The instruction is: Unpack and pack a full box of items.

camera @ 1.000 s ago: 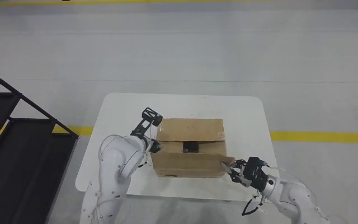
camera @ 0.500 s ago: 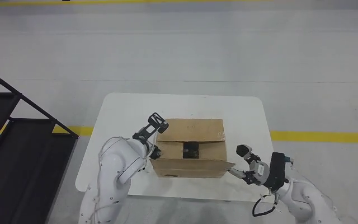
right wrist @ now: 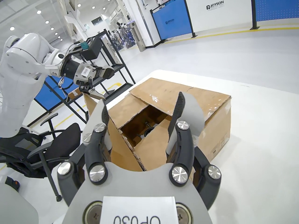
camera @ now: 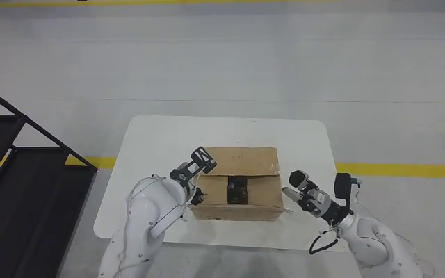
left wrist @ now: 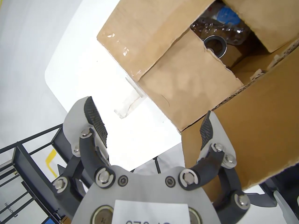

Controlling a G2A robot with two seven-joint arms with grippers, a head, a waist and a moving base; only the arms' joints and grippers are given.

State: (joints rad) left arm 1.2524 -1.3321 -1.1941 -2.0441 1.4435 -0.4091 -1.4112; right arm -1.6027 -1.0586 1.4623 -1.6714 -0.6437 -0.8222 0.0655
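We find the cardboard box (camera: 240, 182) on the white tabletop (camera: 160, 139), toward its near edge, with its flaps (left wrist: 189, 71) half raised over a gap. Our left claw (camera: 202, 159) is spread wide and empty at the left end, and our right claw (camera: 295, 182) likewise at the right. The flaps look light, stiff and easily torn, so we would pinch each by its free edge.
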